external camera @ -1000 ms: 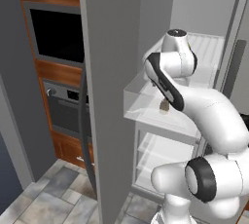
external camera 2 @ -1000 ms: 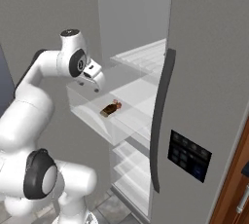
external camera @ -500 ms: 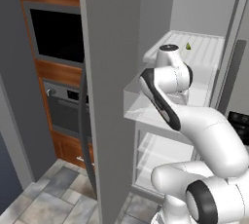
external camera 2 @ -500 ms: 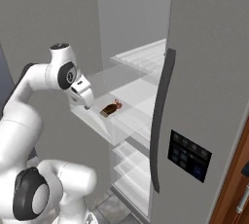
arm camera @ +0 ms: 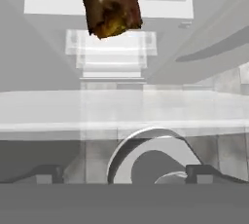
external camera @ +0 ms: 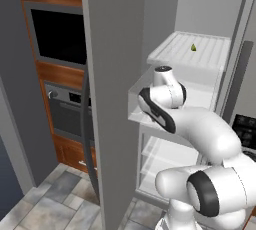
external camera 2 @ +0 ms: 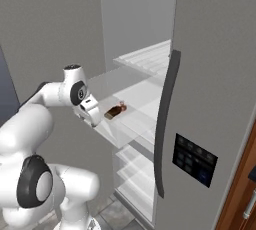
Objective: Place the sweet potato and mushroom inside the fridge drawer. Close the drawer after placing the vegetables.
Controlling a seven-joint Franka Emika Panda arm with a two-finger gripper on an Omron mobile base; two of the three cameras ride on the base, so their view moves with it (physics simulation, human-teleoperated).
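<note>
The sweet potato (external camera 2: 114, 112) lies inside the fridge drawer (external camera 2: 131, 124), centre-left of the right base frame, a pinkish bit beside it probably the mushroom (external camera 2: 122, 107); the gripper (external camera 2: 93, 114), fingers spread and empty, sits at the drawer front; closing seems to remain.

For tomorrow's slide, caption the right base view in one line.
Open tool at the front of the pulled-out fridge drawer, sweet potato lying inside.

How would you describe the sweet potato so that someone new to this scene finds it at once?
Look into the open fridge, at the clear drawer pulled out below the ribbed shelves. The sweet potato is the dark orange-brown oblong lump lying inside it; the mushroom beside it is smaller and pinkish.
</note>
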